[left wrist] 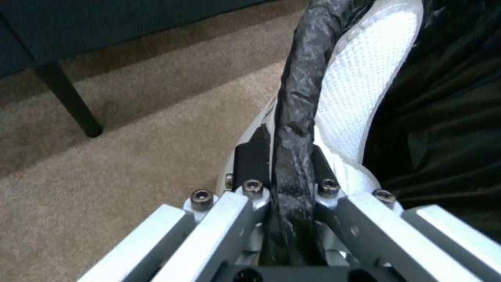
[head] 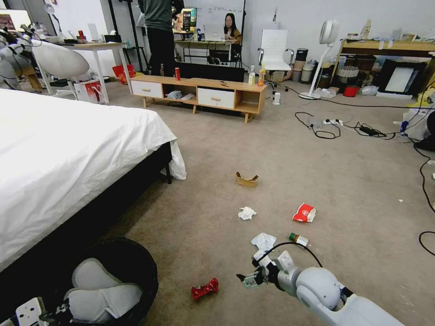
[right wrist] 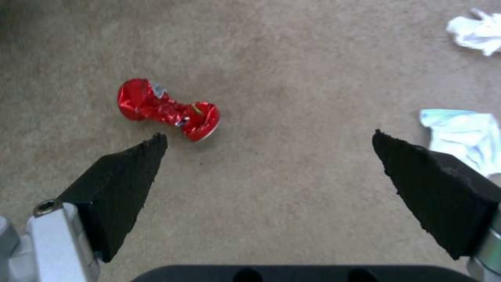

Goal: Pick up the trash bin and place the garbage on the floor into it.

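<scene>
Left gripper (left wrist: 284, 184) is clamped on the bin (head: 136, 267) rim, bag and all, by the bed (head: 68, 154). Right gripper (right wrist: 269, 143) hangs over the floor (head: 272, 158), fingers (right wrist: 125, 180) spread wide, can (right wrist: 167, 109) just off the one tip. Judgement: shift until the can sits between the tips, then drop and pinch its crushed waist. Bin holds pale padded pieces (head: 102, 294); the other litter lies on the carpet.

Black-lined trash bin (head: 131, 271) beside bed; crushed red can (head: 205, 289) on carpet (head: 272, 158).
</scene>
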Robot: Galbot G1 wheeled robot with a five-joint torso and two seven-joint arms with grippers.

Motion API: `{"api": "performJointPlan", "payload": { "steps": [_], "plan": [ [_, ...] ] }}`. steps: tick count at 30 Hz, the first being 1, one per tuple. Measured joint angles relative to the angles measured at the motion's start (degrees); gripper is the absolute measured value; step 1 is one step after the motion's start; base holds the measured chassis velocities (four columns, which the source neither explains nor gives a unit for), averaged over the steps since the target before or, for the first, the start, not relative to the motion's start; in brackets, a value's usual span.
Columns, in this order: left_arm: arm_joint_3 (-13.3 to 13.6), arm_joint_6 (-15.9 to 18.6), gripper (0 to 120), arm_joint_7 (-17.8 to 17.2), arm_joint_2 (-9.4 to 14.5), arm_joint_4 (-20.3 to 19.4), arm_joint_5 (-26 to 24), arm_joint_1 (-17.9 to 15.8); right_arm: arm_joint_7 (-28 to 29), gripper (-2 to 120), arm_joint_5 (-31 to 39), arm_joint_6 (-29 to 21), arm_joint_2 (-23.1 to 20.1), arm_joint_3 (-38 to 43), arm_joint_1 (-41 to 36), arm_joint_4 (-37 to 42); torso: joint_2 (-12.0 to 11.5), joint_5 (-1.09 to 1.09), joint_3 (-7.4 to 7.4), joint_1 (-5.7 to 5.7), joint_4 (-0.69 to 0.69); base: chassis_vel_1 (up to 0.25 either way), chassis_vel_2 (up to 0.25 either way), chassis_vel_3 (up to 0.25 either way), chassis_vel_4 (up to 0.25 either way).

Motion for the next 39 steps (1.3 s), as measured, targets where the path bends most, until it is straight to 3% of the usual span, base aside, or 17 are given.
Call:
{"api": "performJointPlan", "payload": {
  "steps": [22, 39],
  "plan": [
    [-1.2, 0.0, 3, 0.1, -0.4, -0.3, 0.1, -0.6, -0.1, 100, -0.5, 3.5, 6.5, -15.6, 14.4, -12.3, 0.0, 0.00, 0.00, 0.00, 0.00, 0.000, 0.000, 0.000, 0.000],
    [-2.0, 0.0, 3, 0.1, -0.6, -0.1, 0.1, -0.9, -0.9, 99, -1.0, 6.4, 13.3, -25.0, 18.3, -19.6, 0.0, 0.00, 0.00, 0.00, 0.00, 0.000, 0.000, 0.000, 0.000]
  ]
}}
